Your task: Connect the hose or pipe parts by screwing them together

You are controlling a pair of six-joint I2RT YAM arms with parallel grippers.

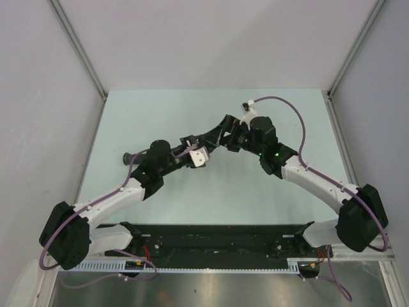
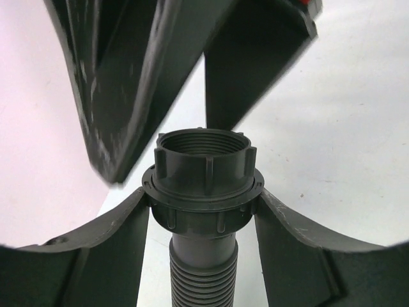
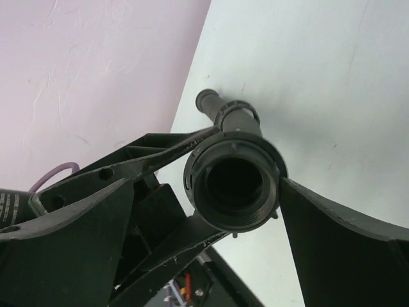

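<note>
In the left wrist view a black ribbed tube [image 2: 203,268] stands upright, with a knurled ring nut [image 2: 204,163] sitting on its collared end. My left gripper [image 2: 204,208] is shut on the collar just under the nut. Above the nut my right gripper [image 2: 167,121] stands open. The right wrist view looks into the nut's threaded mouth [image 3: 233,182]. My right gripper [image 3: 208,185] straddles it with wide jaws, one finger [image 3: 332,236] close beside it and the other well apart. From above, both grippers [image 1: 195,153] [image 1: 220,137] meet mid-table, and the tube's tail [image 1: 130,157] sticks out left.
The pale green table [image 1: 287,192] is enclosed by white walls with metal corner posts [image 1: 80,48] [image 1: 358,48]. A black rail [image 1: 211,240] carrying the arm bases runs along the near edge. The right arm's purple cable [image 1: 294,115] loops over the table.
</note>
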